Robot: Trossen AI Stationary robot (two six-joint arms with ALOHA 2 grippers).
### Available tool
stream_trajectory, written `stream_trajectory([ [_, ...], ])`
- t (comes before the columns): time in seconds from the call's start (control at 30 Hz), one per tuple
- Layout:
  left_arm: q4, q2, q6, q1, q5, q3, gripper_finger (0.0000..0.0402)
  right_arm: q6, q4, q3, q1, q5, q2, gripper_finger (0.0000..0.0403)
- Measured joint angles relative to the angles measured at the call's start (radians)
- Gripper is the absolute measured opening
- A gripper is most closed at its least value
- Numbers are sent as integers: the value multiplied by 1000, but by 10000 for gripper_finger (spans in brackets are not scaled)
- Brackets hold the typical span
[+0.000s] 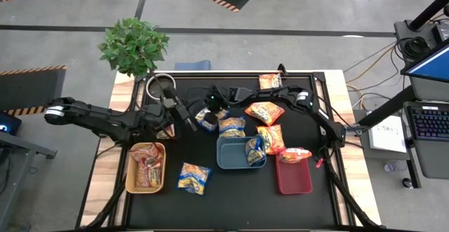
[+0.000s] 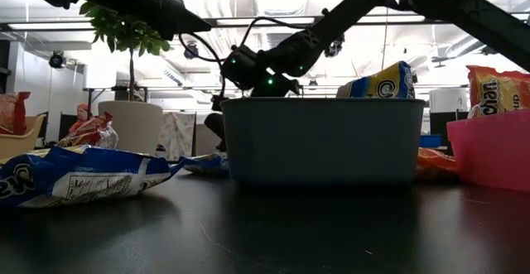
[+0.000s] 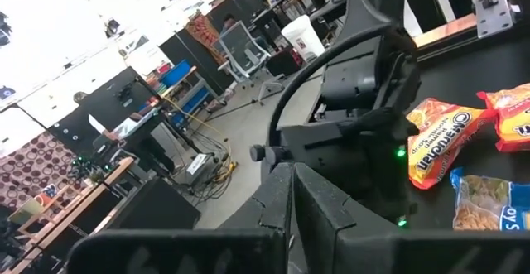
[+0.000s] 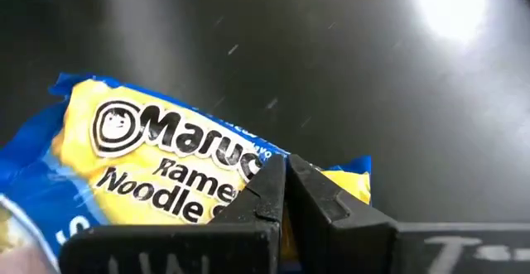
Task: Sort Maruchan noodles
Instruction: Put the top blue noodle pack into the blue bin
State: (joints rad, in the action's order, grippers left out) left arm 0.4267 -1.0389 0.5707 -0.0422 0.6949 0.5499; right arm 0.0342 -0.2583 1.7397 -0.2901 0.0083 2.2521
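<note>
The right gripper, fingers pressed together, sits over a blue-and-yellow Maruchan packet reaching to its ten o'clock. The left gripper is likewise pressed together.

Overhead ceiling fixtures light the scene evenly, and the black table shows only soft, short shadows in the high view. In the low view the bright ceiling backlights the blue tray, leaving near objects dark, while the tabletop shows faint reflections. In the right wrist view a white glare patch marks the tabletop, and the blue-and-yellow packet is slightly soft.
</note>
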Motion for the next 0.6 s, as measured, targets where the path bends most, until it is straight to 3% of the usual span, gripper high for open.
stream_trajectory([
  [0.2, 0, -1, -7, 0, 0, 0, 0, -5, -79, -2, 41, -194, -24, 8],
  [0.6, -46, -1, -91, 0, 1, 0, 0, -107, -257, -17, 16, -193, -196, 8],
])
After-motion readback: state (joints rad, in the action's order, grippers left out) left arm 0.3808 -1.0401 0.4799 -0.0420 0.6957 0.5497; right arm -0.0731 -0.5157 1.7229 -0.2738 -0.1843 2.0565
